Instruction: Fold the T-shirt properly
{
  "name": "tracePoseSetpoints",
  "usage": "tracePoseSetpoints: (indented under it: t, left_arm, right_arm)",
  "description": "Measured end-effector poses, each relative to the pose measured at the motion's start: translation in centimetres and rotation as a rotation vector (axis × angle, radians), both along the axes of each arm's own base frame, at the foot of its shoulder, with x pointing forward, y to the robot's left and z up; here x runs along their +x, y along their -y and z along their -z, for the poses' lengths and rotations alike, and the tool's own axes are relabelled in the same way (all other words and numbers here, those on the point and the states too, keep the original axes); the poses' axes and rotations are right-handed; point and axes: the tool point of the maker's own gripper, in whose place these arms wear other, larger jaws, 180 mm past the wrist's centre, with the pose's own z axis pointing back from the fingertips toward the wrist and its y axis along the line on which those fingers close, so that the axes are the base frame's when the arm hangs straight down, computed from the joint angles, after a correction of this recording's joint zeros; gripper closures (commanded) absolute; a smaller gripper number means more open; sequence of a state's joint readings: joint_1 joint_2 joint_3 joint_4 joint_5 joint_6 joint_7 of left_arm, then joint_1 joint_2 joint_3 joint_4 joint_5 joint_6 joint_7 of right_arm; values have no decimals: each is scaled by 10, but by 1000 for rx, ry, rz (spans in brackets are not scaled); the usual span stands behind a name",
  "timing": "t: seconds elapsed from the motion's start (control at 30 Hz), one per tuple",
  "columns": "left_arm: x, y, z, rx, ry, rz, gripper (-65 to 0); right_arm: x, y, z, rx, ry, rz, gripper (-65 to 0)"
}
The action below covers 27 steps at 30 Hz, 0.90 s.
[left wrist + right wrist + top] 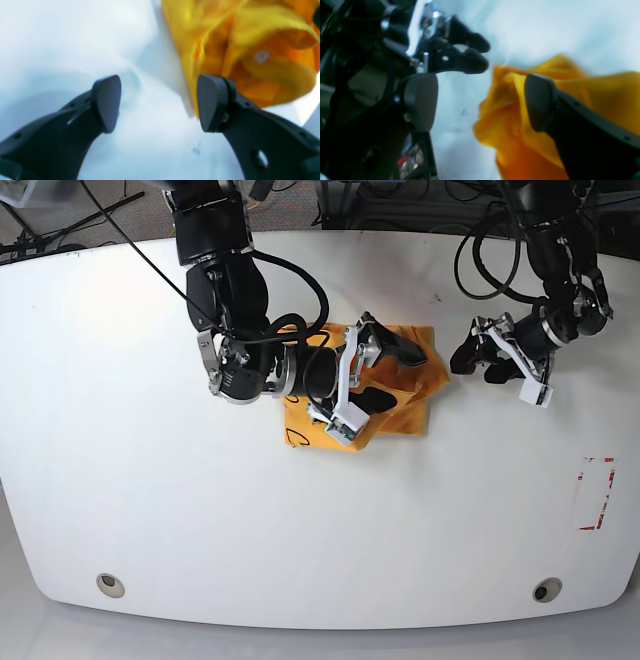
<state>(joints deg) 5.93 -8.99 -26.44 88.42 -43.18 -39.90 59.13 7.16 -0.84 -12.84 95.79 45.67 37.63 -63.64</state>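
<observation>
Orange-yellow T-shirt (400,395) lies bunched in a compact bundle just past counter (150,480) centre, toward 1 o'clock. Right claw (385,375) hovers over it, jaws wide, gripping nothing. Left claw (472,358) waits at its 3 o'clock, also agape and empty. Looks like between folds: next, pick an edge to tidy.

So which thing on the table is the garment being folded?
On the white table, look near the middle, under the right gripper. The orange-yellow cloth T-shirt lies there in a compact folded bundle, the only coloured soft item; both open grippers hold nothing.
</observation>
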Motion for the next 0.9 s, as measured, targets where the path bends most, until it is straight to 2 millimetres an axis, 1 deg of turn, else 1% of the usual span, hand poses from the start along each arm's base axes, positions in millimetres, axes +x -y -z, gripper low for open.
tracePoseSetpoints:
  t: [0.07,0.13,0.17,0.27,0.37,0.4,0.53,0.63,0.7,0.77,0.83,0.9]
  left_arm:
    - [1,-15,-6,1,17,-28,-440]
    - [0,-33,-15,11,41,-59,-440]
    - [-1,-43,-19,32,51,-74,-440]
    - [-10,-57,-19,77,37,-83,-440]
    - [-16,-56,-17,98,20,-61,-440]
    - [-17,-58,-19,107,23,-55,-440]
    - [-15,-67,-25,128,37,-61,-440]
    - [-15,-65,-25,124,36,-59,-440]
    - [-16,-64,-23,122,33,-57,-440]
    - [-16,-64,-23,122,33,-57,-440]
    - [-16,-64,-23,124,32,-58,-440]
    - [-16,-64,-24,123,33,-58,-440]
  right_arm:
    - [0,-1,-2,4,3,-1,-517]
    - [4,4,-8,9,27,20,-517]
    - [7,10,-14,15,47,41,-517]
    - [13,29,-29,37,103,85,-517]
    - [18,53,-22,5,96,126,-517]
    - [20,64,-19,7,81,156,-517]
    - [27,107,-21,44,57,250,-517]
    - [26,126,-18,34,50,281,-517]
    - [23,132,-11,15,34,289,-517]
    - [21,132,-3,10,6,287,-517]
    - [18,125,10,16,-43,272,-517]
    - [10,112,25,12,-104,239,-517]
